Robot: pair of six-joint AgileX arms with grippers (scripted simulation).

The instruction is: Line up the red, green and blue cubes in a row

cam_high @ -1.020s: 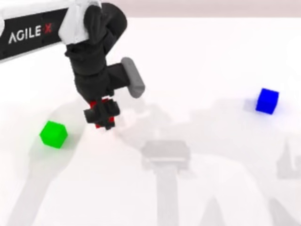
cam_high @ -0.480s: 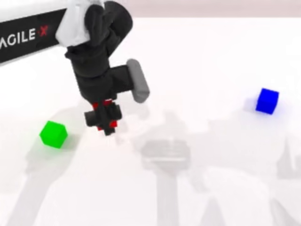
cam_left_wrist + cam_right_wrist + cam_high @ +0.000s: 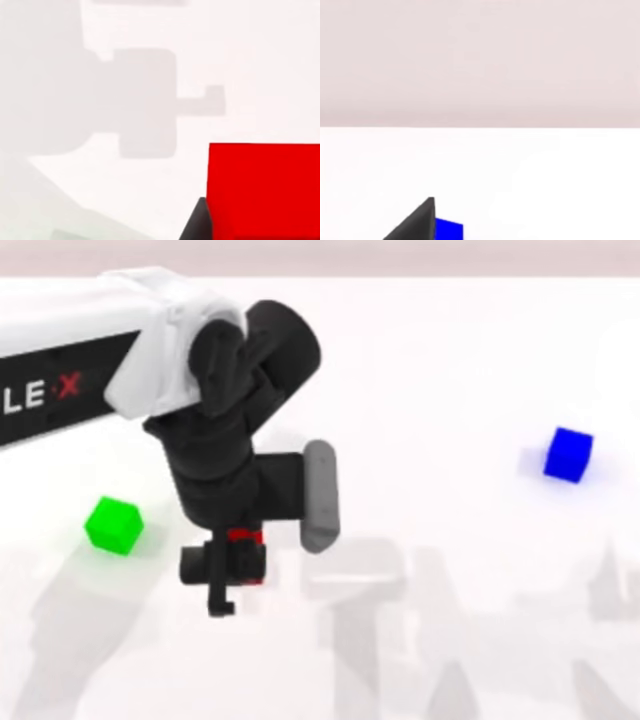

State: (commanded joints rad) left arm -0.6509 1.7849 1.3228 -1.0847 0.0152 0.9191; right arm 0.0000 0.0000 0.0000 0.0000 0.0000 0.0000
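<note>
Taking the green cube [image 3: 113,525] as the landmark, it sits on the white table [image 3: 450,370] near the top view's left edge, with bare surface on every side of it and only faint arm shadows falling across the tabletop below.

Just to its right hangs the left gripper [image 3: 222,575], reached in from the upper left on the AgileX arm. Its dark fingers are clamped on the red cube [image 3: 243,536], of which only slivers of red show between the black parts from above. The left wrist view shows the red cube [image 3: 264,190] large and close, with a dark fingertip [image 3: 197,222] against its edge and open white table around it.

Between the gripper and the far side lies a broad stretch of uncluttered table.

Well to the right of the green cube, and a little farther up the table, sits the blue cube [image 3: 568,454], close to the right edge and apart from everything else.

The right gripper does not appear from above; its wrist view shows one dark finger [image 3: 412,222] beside the blue cube [image 3: 449,230], and I cannot tell whether its fingers are apart or together.
</note>
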